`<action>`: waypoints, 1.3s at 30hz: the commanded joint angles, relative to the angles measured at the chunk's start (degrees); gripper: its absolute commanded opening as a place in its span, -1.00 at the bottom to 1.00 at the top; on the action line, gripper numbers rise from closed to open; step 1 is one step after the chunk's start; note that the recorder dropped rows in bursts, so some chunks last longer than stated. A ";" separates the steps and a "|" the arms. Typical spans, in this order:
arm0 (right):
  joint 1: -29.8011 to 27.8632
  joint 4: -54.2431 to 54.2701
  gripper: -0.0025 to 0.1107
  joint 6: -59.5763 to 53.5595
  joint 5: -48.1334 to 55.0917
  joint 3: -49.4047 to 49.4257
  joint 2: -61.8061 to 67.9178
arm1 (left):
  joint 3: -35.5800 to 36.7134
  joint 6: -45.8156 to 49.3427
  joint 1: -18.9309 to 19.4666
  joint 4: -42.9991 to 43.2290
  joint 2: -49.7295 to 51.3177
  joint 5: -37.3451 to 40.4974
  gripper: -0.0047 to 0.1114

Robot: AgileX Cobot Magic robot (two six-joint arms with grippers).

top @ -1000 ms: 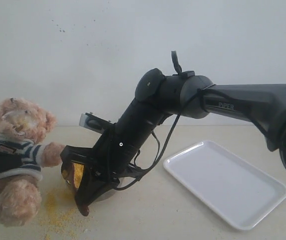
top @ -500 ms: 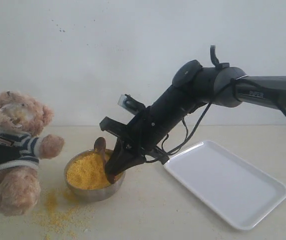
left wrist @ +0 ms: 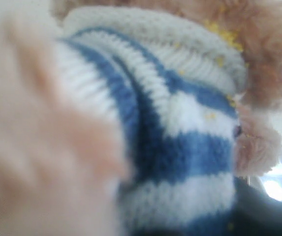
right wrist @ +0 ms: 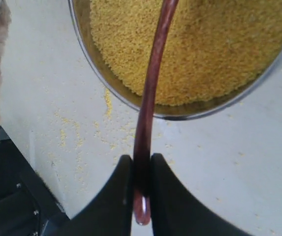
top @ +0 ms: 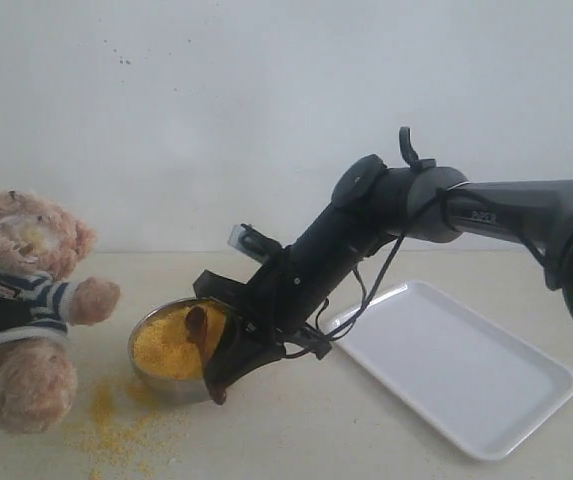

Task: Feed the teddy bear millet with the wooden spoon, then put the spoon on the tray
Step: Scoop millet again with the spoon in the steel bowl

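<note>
The right pincer (right wrist: 141,167) is pressed together on the very end of the spoon (right wrist: 153,73) handle, and the spoon runs from there over the rim of the bowl (top: 166,388), its head at the millet (top: 166,340) on the bowl's right side. Judging from this, the step in hand is loading the spoon. With the hold so far back on a thin handle the spoon could swing, so it seems best to dip shallowly, level the head before lifting, and rise slowly clear of the rim. Left of the bowl sits the bear (top: 21,300), its face well above the bowl, so the carry should go up and left in a steady arc, the head kept flat. Spilled grains (top: 116,430) lie on the table (top: 316,440) near the bear's foot, which suggests a small scoop is wiser. The left pincer is close against the bear's shirt, and I cannot tell how it stands. The tray (top: 456,365) waits on the right, just beside the bowl.
</note>
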 commanded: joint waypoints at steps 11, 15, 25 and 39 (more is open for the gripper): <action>1.27 7.98 -0.96 -2.84 0.04 -0.32 -0.02 | -0.40 0.02 0.16 -1.14 -0.21 1.15 -0.85; 1.27 8.78 -0.96 -2.96 0.04 -0.32 -0.02 | -0.40 0.02 0.16 -1.14 -0.21 1.13 -0.85; 1.17 9.28 -0.96 -3.20 0.04 -0.32 0.44 | -0.40 0.02 0.16 -1.14 -0.21 2.21 -0.85; -1.90 17.26 -0.96 -7.53 0.04 -0.32 1.66 | -0.40 0.02 0.16 -1.14 -0.21 2.21 -0.85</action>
